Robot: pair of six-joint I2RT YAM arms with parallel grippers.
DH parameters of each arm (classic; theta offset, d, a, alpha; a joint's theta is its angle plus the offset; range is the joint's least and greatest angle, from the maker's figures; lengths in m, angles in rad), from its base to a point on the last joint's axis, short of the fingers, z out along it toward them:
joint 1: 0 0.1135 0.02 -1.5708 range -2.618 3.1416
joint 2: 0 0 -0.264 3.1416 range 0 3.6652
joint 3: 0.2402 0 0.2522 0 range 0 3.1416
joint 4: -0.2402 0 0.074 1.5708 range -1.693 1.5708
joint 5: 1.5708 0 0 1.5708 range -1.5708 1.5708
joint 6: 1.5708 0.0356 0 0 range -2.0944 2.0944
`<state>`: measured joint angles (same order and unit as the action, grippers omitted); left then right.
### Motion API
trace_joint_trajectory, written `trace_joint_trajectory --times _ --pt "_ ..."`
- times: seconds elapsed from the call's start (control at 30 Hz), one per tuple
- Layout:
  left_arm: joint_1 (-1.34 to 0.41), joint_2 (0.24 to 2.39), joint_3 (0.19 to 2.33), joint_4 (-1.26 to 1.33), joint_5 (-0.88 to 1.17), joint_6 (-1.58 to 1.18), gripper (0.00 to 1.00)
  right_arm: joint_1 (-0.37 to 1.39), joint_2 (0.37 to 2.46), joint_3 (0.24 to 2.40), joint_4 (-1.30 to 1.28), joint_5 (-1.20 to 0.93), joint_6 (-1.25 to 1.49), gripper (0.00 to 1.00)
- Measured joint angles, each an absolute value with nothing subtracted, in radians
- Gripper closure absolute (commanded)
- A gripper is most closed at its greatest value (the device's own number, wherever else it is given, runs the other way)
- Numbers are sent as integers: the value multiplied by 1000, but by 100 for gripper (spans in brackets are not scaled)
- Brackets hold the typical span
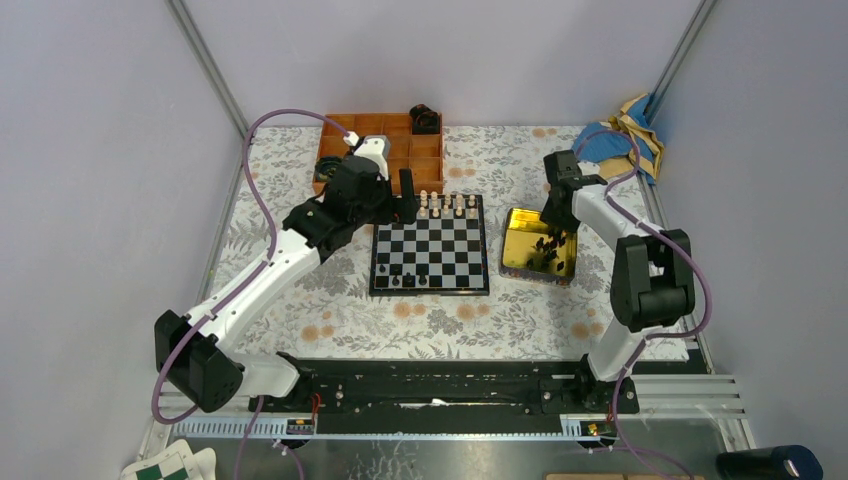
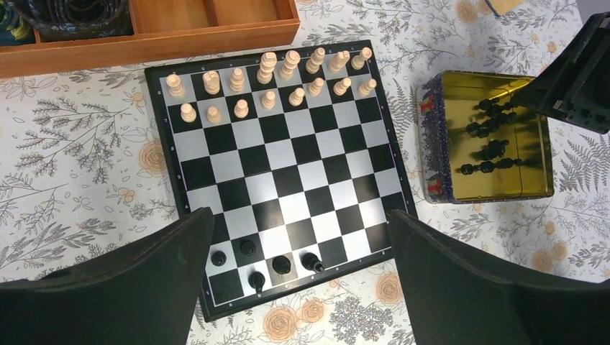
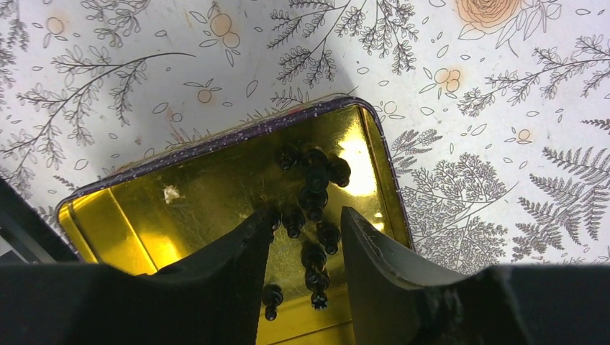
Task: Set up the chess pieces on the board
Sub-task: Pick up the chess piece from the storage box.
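The board (image 1: 430,262) lies mid-table, with cream chessmen on its two far rows. Several black chess pieces (image 2: 281,265) stand at its near left corner. More black pieces (image 3: 314,201) lie loose in a gold tin (image 1: 518,228) to the board's right. My left gripper (image 2: 298,215) hovers open above the board's far-left corner (image 1: 400,208), holding nothing. My right gripper (image 3: 306,223) reaches down into the tin (image 1: 548,238). Its fingers (image 3: 244,251) stand apart astride a few of the pieces, with a gap showing on both sides.
An orange wooden compartment tray (image 1: 385,135) with black coiled rings (image 1: 425,118) stands behind the board. A blue cloth (image 1: 615,140) lies at the back right. A green-and-white checkered sheet (image 1: 165,465) sits off the table's near left. A floral cloth covers the table.
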<state>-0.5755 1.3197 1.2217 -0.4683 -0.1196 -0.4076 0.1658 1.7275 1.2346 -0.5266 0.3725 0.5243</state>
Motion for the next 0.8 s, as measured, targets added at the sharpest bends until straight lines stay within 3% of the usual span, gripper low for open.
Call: trace_joint_trajectory --times 0.8 --pt "-575 1319 1214 -472 -133 -365 1 133 1819 1235 -506 372 532 63"
